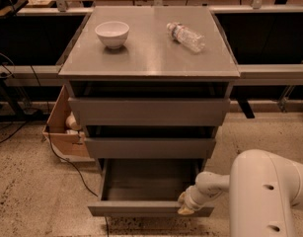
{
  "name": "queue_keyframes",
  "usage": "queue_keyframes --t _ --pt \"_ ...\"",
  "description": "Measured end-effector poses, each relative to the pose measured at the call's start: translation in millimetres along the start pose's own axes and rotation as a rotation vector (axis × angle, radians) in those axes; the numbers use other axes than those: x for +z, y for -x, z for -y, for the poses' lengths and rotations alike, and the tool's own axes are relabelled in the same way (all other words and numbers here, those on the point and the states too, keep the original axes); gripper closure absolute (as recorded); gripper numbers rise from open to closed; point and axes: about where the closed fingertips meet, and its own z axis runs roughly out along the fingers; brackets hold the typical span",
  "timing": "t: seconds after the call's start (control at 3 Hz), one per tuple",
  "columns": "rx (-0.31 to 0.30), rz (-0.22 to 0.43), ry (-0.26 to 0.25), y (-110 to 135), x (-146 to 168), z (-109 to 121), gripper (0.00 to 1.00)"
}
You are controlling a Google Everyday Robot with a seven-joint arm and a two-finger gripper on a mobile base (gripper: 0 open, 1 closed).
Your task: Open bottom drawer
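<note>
The bottom drawer (141, 209) of the grey cabinet is pulled out toward me, and its grey box-like inside (148, 179) shows empty. My gripper (184, 206) is at the right end of the drawer's front edge, at the end of my white arm (262, 194) that comes in from the lower right. The middle drawer front (150, 147) and the top drawer front (148, 111) sit closed above it.
A white bowl (112, 33) and a plastic bottle (185, 36) lying on its side rest on the cabinet top (150, 58). A cardboard box (62, 132) stands on the floor at the cabinet's left, with a cable beside it. Dark benches run behind.
</note>
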Motion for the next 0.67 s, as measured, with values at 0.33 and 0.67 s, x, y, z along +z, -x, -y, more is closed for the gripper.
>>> queue_keyframes --t 0.33,0.67 --pt "-0.024 -0.022 0.046 3 -3 -16 0.09" --pt "-0.051 -0.032 0.054 10 -13 -16 0.00"
